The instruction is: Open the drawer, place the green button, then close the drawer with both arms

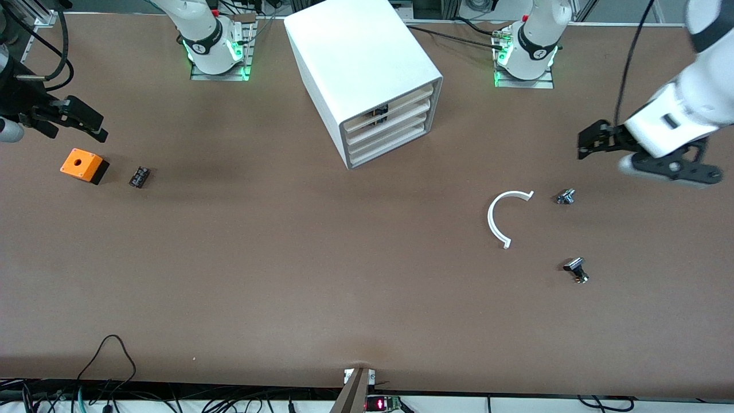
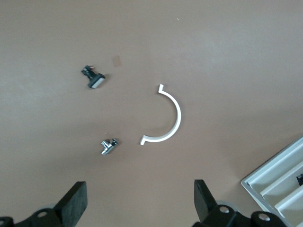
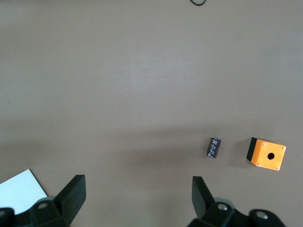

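Observation:
The white cabinet (image 1: 355,63) stands at the middle of the table near the arms' bases. Its stacked cream drawers (image 1: 389,129) are all shut. The uppermost one shows a dark part at its notch (image 1: 379,115). The button (image 1: 139,176) is a tiny dark piece with a bluish tint. It lies on its side beside the orange box, and its green cap does not show. It also shows in the right wrist view (image 3: 214,147). My right gripper (image 1: 98,129) is open and empty in the air over the table by the orange box. My left gripper (image 1: 586,144) is open and empty over the left arm's end.
An orange box with a hole (image 1: 84,165) sits at the right arm's end. A white curved strip (image 1: 500,218) and two silver-and-black knobs (image 1: 566,197) (image 1: 576,269) lie toward the left arm's end. Cables run along the table's front edge (image 1: 109,355).

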Robot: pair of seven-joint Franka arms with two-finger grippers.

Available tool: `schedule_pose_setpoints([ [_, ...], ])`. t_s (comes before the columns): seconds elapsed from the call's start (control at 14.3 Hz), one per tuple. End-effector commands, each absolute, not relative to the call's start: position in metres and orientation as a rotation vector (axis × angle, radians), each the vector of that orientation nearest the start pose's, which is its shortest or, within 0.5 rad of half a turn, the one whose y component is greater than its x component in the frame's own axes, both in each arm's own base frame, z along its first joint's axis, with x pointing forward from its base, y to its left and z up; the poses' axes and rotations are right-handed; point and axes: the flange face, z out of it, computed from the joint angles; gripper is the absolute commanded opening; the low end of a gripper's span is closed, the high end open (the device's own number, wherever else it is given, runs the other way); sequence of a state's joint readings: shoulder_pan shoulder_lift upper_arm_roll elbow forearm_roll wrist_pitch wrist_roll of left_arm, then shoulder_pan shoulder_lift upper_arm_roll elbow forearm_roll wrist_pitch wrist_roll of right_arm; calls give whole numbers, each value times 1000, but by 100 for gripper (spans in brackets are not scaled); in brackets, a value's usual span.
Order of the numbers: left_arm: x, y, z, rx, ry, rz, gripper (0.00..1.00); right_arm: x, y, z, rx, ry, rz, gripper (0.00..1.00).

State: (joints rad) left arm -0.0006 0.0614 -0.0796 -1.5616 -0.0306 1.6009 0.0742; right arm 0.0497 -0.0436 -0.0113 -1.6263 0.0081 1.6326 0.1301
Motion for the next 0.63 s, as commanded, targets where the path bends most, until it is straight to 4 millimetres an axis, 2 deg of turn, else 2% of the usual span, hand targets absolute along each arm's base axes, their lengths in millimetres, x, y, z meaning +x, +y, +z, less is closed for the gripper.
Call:
schedule_pose_setpoints([
  [0.0,541,-43,581,-3177,233,-108,99,547,20,634,-3104,118,-78,99],
  [0.07,540,-42,575,-3177,224,-127,99,547,20,635,-3104,115,-82,99],
  [0.21,538,-40,580,-3174,231,-140,99,548,21,635,-3103,116,-89,99],
  [0.42,527,-24,589,-3151,230,64,99,548,21,635,-3105,113,-90,99],
  [0.56,532,-29,590,-3137,262,53,99,549,21,636,-3105,115,-94,100],
])
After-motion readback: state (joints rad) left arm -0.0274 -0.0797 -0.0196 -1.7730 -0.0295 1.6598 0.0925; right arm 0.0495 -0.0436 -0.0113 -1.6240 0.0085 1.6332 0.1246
